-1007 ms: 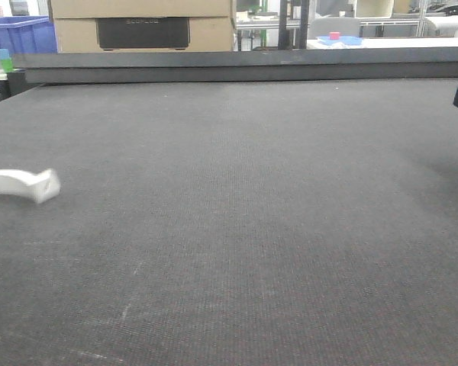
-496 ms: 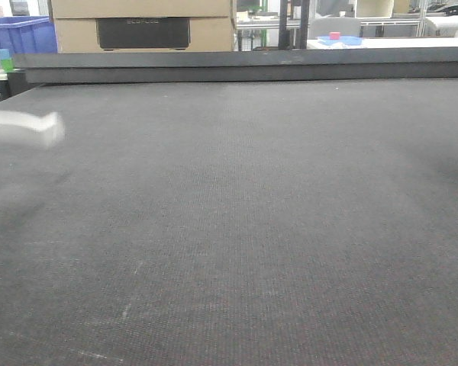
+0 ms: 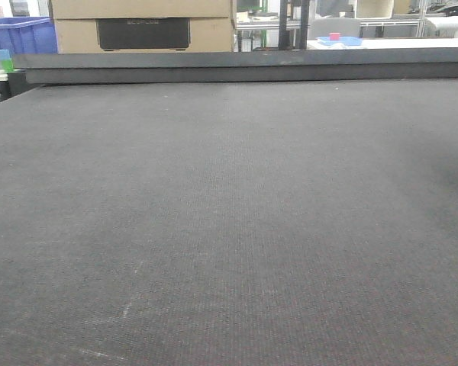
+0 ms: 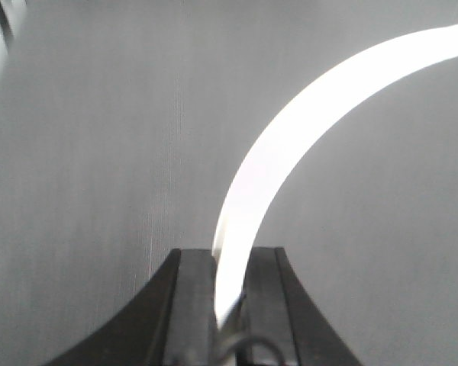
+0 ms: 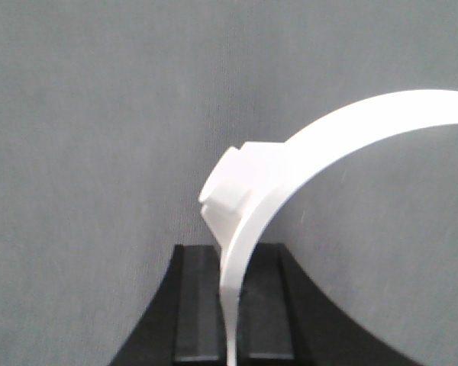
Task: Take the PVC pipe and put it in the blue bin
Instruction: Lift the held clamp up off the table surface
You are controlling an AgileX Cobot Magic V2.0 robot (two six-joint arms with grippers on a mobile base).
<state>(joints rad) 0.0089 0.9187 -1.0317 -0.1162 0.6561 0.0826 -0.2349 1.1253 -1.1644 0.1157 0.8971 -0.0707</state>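
- The left gripper (image 4: 229,263) is closed down narrow on one end of the PVC pipe (image 4: 290,145). The white arc is pinched between the two black fingers and sweeps free up and to the right over the grey mat.
- The right gripper (image 5: 229,259) is clamped the same way on a second PVC pipe (image 5: 313,152). This is also a white arc, with a blocky lug just above the fingers. No other claw shows on either arc, so I take them as two separate pieces.
- The front-facing view shows only the dark mat (image 3: 229,229), with no pipe and no arm on it. Both pieces are therefore in the claws and outside that camera's frame. I cannot tell how high above the mat they hang.
- By my reckoning the grab is done and the carry to the bin is the step in hand.
- The blue bin (image 3: 19,34) sits beyond the far left corner of the table, beside a cardboard box (image 3: 141,27). It lies well apart from the middle of the mat, and neither wrist view shows it.
- Next I need to bring a claw over the bin's opening and confirm it is inside the rim before opening the fingers. The left arm looks better placed for this.
- Each grip is on one thin end, so the long arc could swing or slip. I would move gently.
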